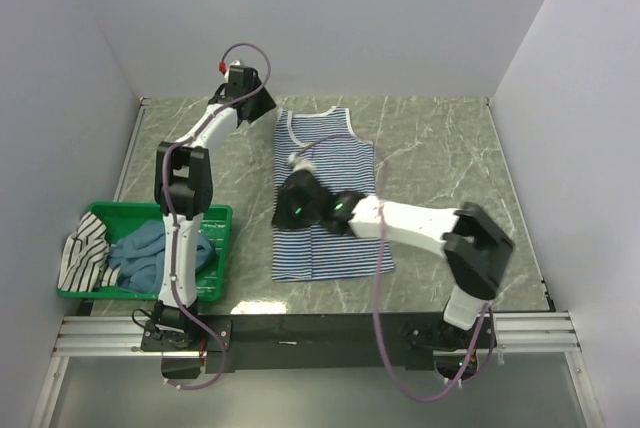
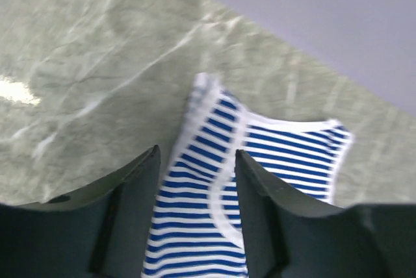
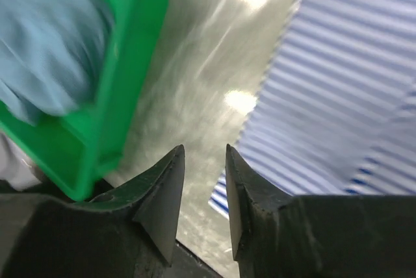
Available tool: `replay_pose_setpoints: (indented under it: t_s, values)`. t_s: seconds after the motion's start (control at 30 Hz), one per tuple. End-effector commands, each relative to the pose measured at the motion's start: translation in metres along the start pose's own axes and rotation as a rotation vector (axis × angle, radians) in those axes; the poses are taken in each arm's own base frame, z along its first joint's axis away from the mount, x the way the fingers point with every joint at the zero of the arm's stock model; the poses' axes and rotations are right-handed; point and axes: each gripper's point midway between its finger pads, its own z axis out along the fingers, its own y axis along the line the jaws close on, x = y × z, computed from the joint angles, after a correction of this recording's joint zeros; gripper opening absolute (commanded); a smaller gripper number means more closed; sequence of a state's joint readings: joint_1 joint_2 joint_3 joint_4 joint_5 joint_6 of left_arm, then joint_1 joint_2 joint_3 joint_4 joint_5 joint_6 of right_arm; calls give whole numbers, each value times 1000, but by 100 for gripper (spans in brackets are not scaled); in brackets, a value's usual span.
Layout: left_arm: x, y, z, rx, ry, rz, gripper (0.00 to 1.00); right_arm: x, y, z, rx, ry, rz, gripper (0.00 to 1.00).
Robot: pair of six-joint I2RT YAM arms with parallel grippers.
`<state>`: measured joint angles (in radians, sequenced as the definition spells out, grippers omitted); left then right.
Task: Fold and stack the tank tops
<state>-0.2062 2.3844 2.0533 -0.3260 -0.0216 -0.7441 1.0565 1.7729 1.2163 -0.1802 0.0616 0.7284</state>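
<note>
navy-striped tank top (image 2: 195,226) lies under the gap between parted left fingers (image 2: 130,219).

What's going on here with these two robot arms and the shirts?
Two robot arms are working on a navy-and-white striped tank top, which lies flat on the table, its left side already folded inward. The left hand is open over its far shoulder strap, gripping nothing. The right hand hovers by the shirt's near left edge, slightly open and empty. A blue tank top and a black-and-white striped one wait bunched in the green basket.
</note>
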Motion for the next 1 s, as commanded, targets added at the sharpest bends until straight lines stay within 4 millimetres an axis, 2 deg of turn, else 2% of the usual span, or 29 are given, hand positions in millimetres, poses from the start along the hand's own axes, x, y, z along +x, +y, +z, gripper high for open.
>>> replay_pose_setpoints:
  t_s: [0.0, 0.03, 0.07, 0.1, 0.13, 0.17, 0.2, 0.23, 0.27, 0.3, 0.33, 0.37, 0.4, 0.43, 0.47, 0.5, 0.53, 0.57, 0.63, 0.67, 0.73, 0.8, 0.83, 0.97]
  values:
    - [-49, -68, -65, 197, -116, 13, 56, -77, -45, -47, 48, -171, 93, 40]
    - [-49, -72, -71, 203, -120, -8, 57, -88, -59, -53, 58, -186, 104, 40]
    - [-34, -69, -72, 199, -96, -15, 56, -110, -94, -62, 116, -225, 151, 42]
    - [-36, -79, -89, 224, -102, -23, 55, -123, -110, -67, 146, -242, 167, 43]
    - [-29, -80, -94, 218, -93, -48, 54, -132, -127, -71, 178, -245, 165, 43]
    - [-8, -84, -104, 219, -61, -49, 51, -143, -169, -71, 257, -237, 215, 43]
    - [5, -90, -110, 239, -44, -48, 48, -163, -181, -76, 268, -259, 215, 44]
    - [18, -92, -114, 239, -30, -47, 47, -172, -199, -77, 288, -259, 240, 43]
    - [48, -98, -125, 234, 16, -23, 43, -179, -237, -73, 347, -246, 291, 44]
    - [62, -101, -131, 234, 34, -13, 41, -200, -250, -78, 361, -279, 291, 44]
    - [85, -111, -140, 251, 69, 7, 40, -207, -262, -76, 362, -274, 305, 44]
    - [102, -106, -150, 244, 97, 13, 38, -200, -284, -61, 392, -218, 333, 45]
    - [113, -110, -157, 262, 114, 17, 37, -224, -298, -67, 379, -255, 344, 45]
    - [136, -120, -168, 294, 153, 33, 37, -230, -304, -63, 365, -254, 350, 45]
    - [151, -116, -178, 298, 174, 48, 37, -223, -318, -47, 365, -206, 370, 47]
    - [161, -118, -185, 302, 192, 60, 37, -243, -322, -50, 363, -232, 357, 47]
    - [183, -116, -191, 306, 230, 80, 37, -237, -335, -36, 383, -194, 366, 48]
    - [188, -120, -201, 331, 246, 82, 37, -249, -337, -37, 396, -205, 355, 48]
    - [211, -117, -210, 339, 287, 95, 37, -245, -350, -23, 407, -176, 355, 49]
    - [214, -121, -218, 364, 299, 98, 36, -250, -350, -21, 400, -182, 349, 49]
    - [230, -119, -224, 363, 324, 119, 36, -245, -359, -11, 411, -166, 353, 50]
    - [239, -121, -232, 384, 342, 131, 36, -245, -359, -5, 402, -161, 354, 50]
    - [249, -120, -235, 383, 360, 143, 36, -241, -362, 1, 400, -147, 363, 50]
    - [267, -120, -244, 397, 389, 157, 36, -227, -363, 13, 392, -120, 371, 49]
